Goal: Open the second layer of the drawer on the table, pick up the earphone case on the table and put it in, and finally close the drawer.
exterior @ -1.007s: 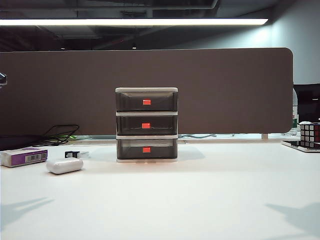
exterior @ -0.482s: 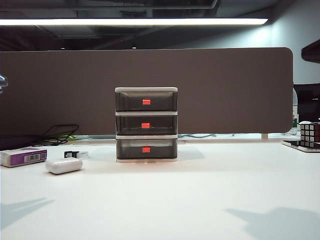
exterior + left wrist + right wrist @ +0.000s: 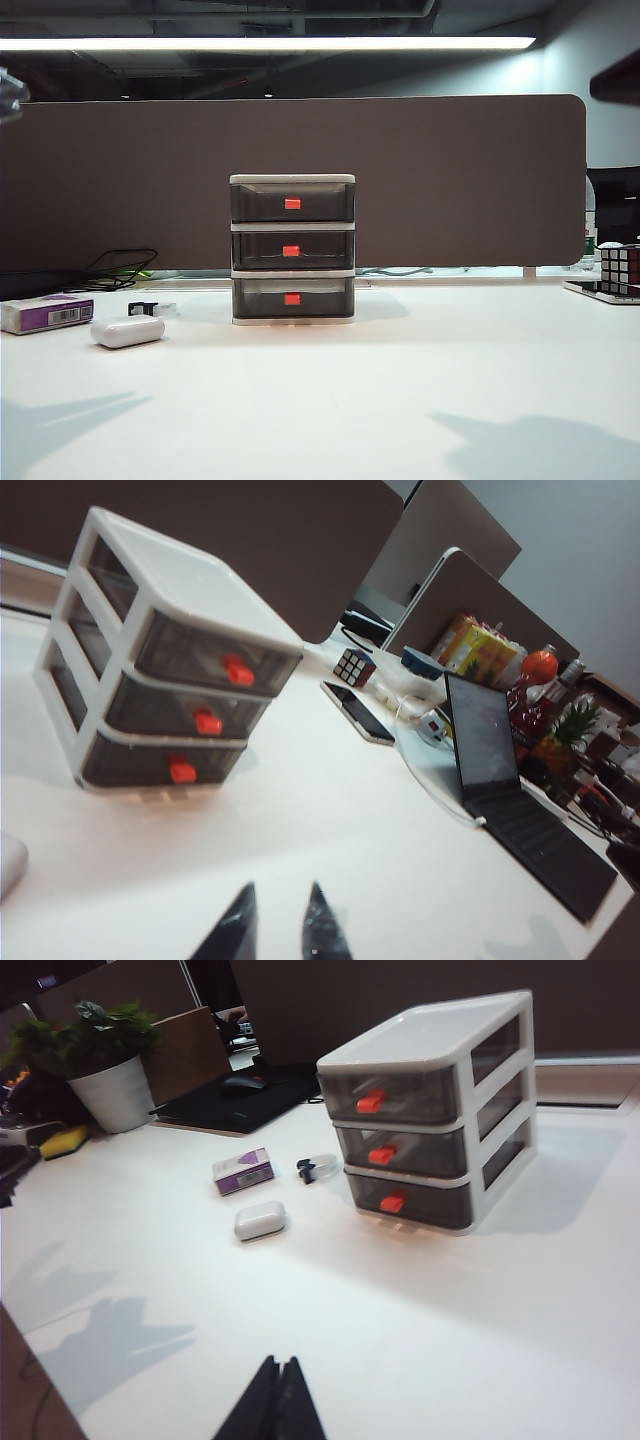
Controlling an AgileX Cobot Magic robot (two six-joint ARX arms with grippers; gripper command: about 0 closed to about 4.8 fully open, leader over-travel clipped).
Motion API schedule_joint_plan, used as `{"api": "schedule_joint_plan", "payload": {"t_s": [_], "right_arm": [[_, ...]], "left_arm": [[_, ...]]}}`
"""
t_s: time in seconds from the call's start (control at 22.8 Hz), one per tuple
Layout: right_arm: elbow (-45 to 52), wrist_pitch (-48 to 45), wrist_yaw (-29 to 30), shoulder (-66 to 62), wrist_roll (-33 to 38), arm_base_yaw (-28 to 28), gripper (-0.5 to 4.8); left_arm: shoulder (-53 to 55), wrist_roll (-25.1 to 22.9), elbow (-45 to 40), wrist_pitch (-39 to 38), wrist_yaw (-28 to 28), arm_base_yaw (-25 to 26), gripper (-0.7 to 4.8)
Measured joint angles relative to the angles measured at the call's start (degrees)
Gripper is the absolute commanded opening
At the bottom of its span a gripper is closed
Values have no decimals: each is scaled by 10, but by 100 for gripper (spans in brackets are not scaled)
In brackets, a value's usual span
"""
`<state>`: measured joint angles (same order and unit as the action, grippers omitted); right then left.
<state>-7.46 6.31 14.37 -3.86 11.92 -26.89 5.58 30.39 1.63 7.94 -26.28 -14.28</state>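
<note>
Three smoky drawers of the drawer (image 3: 292, 250) are all pushed in, so the step in hand is judged to be the approach to the second layer (image 3: 292, 250), the middle one with its red tab (image 3: 291, 251). To do it well, one arm should come in level with that middle tab, not the top or bottom one, with its jaws parted enough to straddle the tab, and then pull straight out along the drawer's travel. The unit looks light, so a skewed pull could drag or tip it on the tabletop (image 3: 400, 400); a slow, square pull is safer.

The earphone case (image 3: 128, 331) lies on the tabletop well to the left of the unit in the exterior view, just beside a white-and-purple box (image 3: 47, 313) and near a small black clip (image 3: 145, 309).

The left gripper (image 3: 277, 925) hovers over bare tabletop in front of the unit, its jaws parted by a narrow gap, holding and touching nothing. The right gripper (image 3: 278, 1392) hangs above the tabletop, well apart from the drawers, with its jaws pressed together and empty.
</note>
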Motion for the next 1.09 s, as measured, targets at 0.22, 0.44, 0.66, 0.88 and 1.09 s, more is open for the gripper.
{"api": "schedule_joint_plan", "payload": {"t_s": [0.22, 0.44, 0.66, 0.88, 1.09], "right_arm": [[-38, -71, -4, -139, -32, 0, -5], [-76, -161, 8, -260, -34, 0, -5], [-143, -204, 20, -405, -47, 0, -5], [-226, -255, 53, -536, -48, 0, -5], [-333, -264, 71, -662, -72, 0, -5]], "left_arm": [[164, -37, 46, 117, 16, 0, 68], [308, -35, 47, 276, 10, 0, 68], [465, -44, 46, 360, 3, 0, 108], [579, -105, 47, 476, 6, 0, 162], [669, -109, 96, 491, -14, -1, 161]]}}
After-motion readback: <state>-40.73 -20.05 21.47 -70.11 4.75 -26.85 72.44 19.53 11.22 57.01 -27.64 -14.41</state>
